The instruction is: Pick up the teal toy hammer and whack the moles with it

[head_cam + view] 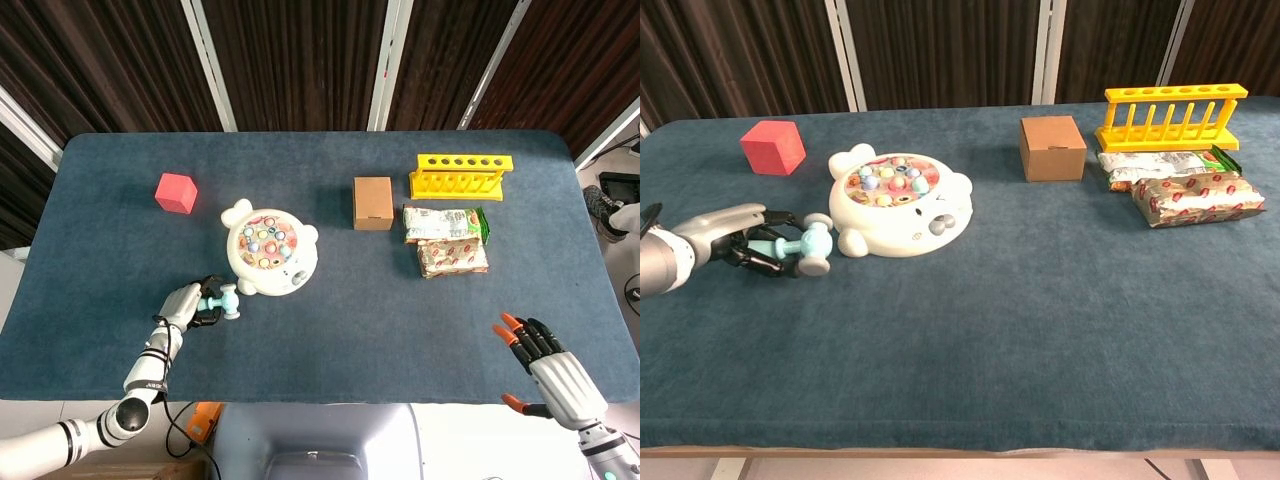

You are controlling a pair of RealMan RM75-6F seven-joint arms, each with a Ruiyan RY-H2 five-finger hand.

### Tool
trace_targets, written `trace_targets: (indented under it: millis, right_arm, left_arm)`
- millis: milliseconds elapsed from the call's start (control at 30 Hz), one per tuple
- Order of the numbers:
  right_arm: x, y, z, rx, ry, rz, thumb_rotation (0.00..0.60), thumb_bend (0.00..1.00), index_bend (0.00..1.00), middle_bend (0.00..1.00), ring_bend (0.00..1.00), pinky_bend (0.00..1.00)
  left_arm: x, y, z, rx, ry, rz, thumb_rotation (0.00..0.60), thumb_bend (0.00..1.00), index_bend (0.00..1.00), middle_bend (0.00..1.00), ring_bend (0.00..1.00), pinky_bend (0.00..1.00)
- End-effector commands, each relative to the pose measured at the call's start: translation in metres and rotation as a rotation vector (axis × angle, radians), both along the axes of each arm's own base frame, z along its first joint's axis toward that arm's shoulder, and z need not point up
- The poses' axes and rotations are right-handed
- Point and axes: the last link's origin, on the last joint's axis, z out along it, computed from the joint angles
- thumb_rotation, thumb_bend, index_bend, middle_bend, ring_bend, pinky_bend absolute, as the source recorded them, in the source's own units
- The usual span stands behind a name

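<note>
1. Chest view: spanning everything, blue desk (1040, 330).
2. Sitting left of centre, white mole game (900, 205), moles not yet being struck.
3. Gripping the handle, left hand (725, 240), fingers wrapping it.
4. Lying just beside the game's near-left edge, teal toy hammer (805, 249); pickup looking unfinished, whacking remaining.
5. Idling at the desk's near-right corner, right hand (545, 355), fingers spreading wide, holding nothing.
</note>
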Motion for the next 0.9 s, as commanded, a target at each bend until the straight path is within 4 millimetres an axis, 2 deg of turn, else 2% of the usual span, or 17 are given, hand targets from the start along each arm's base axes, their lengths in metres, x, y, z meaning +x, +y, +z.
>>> trace_targets:
  millis: [33,233,367,600,900]
  right_arm:
    - [0.0,0.0,0.0,-0.001,-0.001,-0.001,0.6,0.31,0.0,0.0,0.0,0.0]
    - [0.0,0.0,0.002,-0.006,-0.007,-0.001,0.6,0.31,0.0,0.0,0.0,0.0]
    - [0.0,0.001,0.002,-0.002,-0.007,0.0,0.6,0.31,0.0,0.0,0.0,0.0]
    - [0.0,0.001,0.001,0.003,-0.006,0.004,0.6,0.31,0.0,0.0,0.0,0.0]
    - [0.0,0.002,0.002,0.003,-0.008,0.003,0.6,0.31,0.0,0.0,0.0,0.0]
  left_arm:
    - [-0.003,-0.003,0.0,-0.001,0.031,-0.015,0.529,0.52,0.19,0.21,0.13,0.18]
    - [-0.014,-0.019,-0.01,0.026,0.152,-0.094,0.538,0.52,0.19,0.21,0.13,0.17]
    - [-0.013,-0.023,-0.013,0.08,0.184,-0.141,0.6,0.53,0.2,0.22,0.15,0.17]
    - [-0.006,-0.022,-0.008,0.176,0.175,-0.19,0.6,0.54,0.24,0.24,0.18,0.17]
    - [-0.011,-0.021,-0.007,0.192,0.181,-0.192,0.6,0.53,0.24,0.25,0.18,0.17]
